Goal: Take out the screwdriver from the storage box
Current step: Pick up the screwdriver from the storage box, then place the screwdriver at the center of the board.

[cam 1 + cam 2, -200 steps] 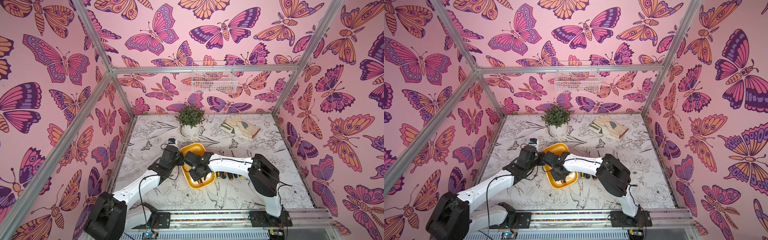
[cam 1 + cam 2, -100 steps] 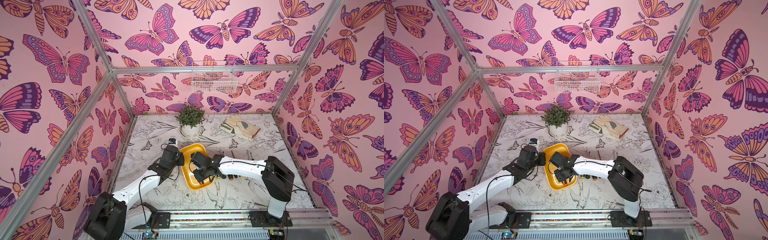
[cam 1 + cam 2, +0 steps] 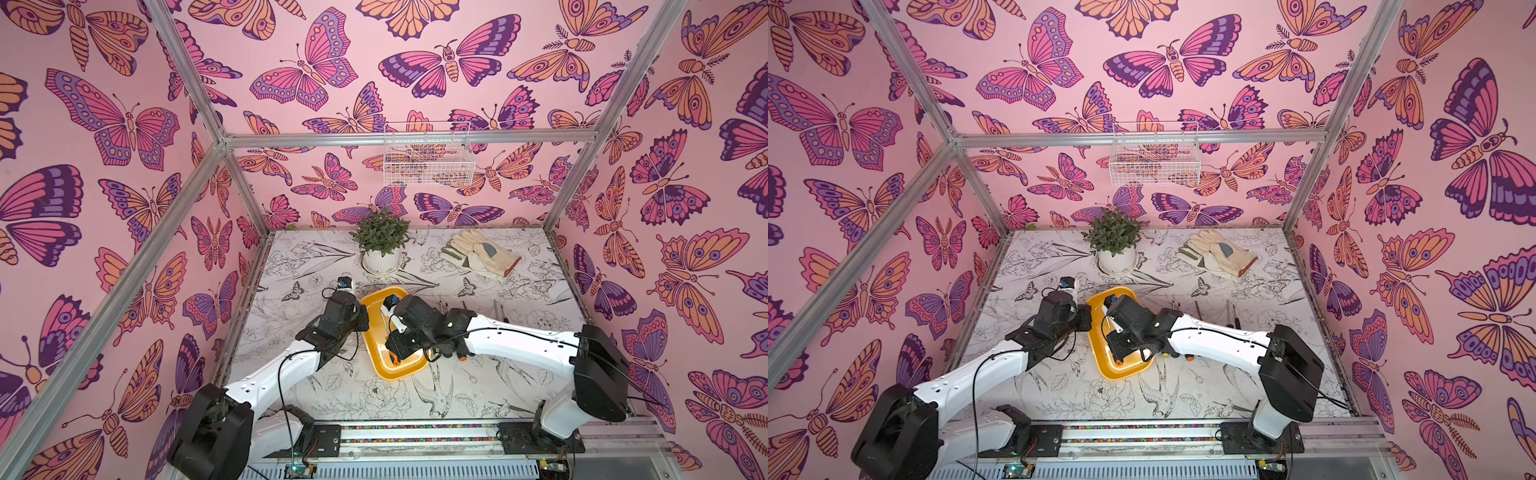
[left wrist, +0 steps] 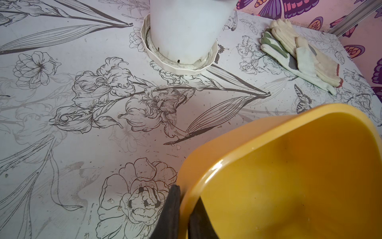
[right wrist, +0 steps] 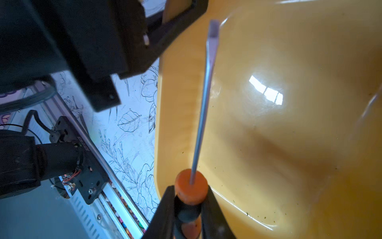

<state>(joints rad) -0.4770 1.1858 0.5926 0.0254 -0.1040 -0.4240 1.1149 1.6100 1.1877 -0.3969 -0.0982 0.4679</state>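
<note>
The yellow storage box (image 3: 376, 332) (image 3: 1125, 372) lies mid-table. My left gripper (image 4: 186, 194) (image 3: 361, 320) is shut on its left rim, one finger inside the wall and one outside. Above the box's near end, my right gripper (image 5: 190, 192) (image 3: 394, 352) is shut on the orange-and-black handle of the screwdriver (image 5: 203, 107). Its flat-tipped shaft points out over the box's floor (image 5: 289, 144), clear of it. In both top views only an orange bit of the screwdriver (image 3: 394, 358) (image 3: 1119, 362) shows under the wrist.
Other slim tools (image 3: 498, 309) (image 3: 1233, 316) lie on the table right of the box, partly under my right forearm. At the back stand a potted plant (image 3: 380, 259) and work gloves (image 3: 482, 253). A white wire basket (image 3: 428, 160) hangs on the back wall.
My right arm's elbow has swung out to the right while its wrist stayed over the box, still holding the screwdriver. The left gripper has kept its hold on the rim.
</note>
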